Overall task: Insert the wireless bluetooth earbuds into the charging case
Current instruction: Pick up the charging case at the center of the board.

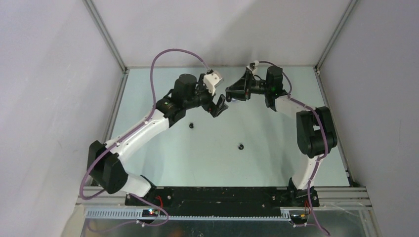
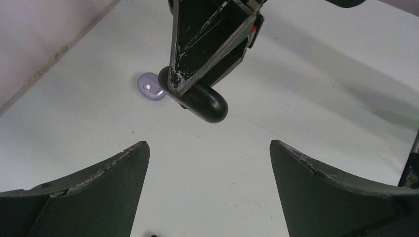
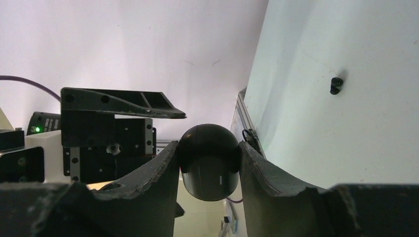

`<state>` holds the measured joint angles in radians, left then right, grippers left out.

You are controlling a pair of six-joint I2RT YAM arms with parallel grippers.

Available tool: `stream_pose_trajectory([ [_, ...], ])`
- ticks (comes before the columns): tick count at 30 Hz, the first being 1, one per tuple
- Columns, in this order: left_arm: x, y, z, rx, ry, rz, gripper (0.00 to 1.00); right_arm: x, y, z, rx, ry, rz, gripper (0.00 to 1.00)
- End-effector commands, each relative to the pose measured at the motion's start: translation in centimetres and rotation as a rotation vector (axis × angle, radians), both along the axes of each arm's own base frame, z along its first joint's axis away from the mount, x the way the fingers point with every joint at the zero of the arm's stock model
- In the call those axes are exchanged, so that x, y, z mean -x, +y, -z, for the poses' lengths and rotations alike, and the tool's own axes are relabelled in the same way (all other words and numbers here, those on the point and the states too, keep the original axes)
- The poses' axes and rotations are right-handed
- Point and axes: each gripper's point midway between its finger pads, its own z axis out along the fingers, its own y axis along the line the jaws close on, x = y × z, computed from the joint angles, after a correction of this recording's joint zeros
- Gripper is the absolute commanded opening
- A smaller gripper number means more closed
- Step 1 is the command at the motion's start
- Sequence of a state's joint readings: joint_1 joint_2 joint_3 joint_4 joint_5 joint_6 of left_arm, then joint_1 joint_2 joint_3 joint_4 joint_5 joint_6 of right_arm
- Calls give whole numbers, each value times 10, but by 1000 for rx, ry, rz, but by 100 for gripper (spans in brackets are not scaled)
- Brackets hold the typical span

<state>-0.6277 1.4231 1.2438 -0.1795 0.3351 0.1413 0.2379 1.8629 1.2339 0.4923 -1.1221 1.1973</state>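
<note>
My right gripper point(image 3: 207, 144) is shut on a rounded black charging case point(image 3: 209, 168) and holds it above the table at the far middle. In the left wrist view the case point(image 2: 200, 102) sticks out below the right fingers point(image 2: 197, 44). A glossy purple charging case lies on the table just beside it. My left gripper point(image 2: 207, 148) is open and empty, facing the case from close by point(image 1: 220, 106). Two black earbuds point(image 1: 191, 125) point(image 1: 241, 146) lie on the table nearer the arms. One black earbud also shows in the right wrist view point(image 3: 336, 85). No purple earbud is in view.
The pale table point(image 1: 276, 158) is boxed in by white walls with a metal frame point(image 1: 106, 37). The two grippers are almost touching at the far middle point(image 1: 231, 94). A purple cable point(image 1: 163, 57) loops above the left arm.
</note>
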Motion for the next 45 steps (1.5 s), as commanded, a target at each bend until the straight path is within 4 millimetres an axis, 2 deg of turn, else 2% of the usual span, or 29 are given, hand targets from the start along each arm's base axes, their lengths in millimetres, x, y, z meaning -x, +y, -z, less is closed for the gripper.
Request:
stream_pose_trajectory([
  [1,-15,2,1,-24,12,-127,99,-4,-1,-11,-29,-35,31,27],
  [9,-25,-10,13,-58,32,-160,99,3,1,-16,-25,-40,23,26],
  [18,-20,-21,12,-35,53,-104,99,5,2,-14,-24,-35,22,26],
  [26,-23,-29,20,-53,77,-86,99,9,2,-16,-26,-33,10,26],
  [30,-29,-23,22,-70,56,-121,99,13,3,-20,-36,-32,-13,26],
  [35,-42,-5,27,-79,44,-200,100,20,-5,-31,-32,-57,-26,26],
  [39,-49,7,18,-53,35,-239,95,27,-11,-35,-5,-84,-25,26],
  [45,-47,11,7,-28,30,-242,93,34,-9,-30,30,-112,-36,26],
])
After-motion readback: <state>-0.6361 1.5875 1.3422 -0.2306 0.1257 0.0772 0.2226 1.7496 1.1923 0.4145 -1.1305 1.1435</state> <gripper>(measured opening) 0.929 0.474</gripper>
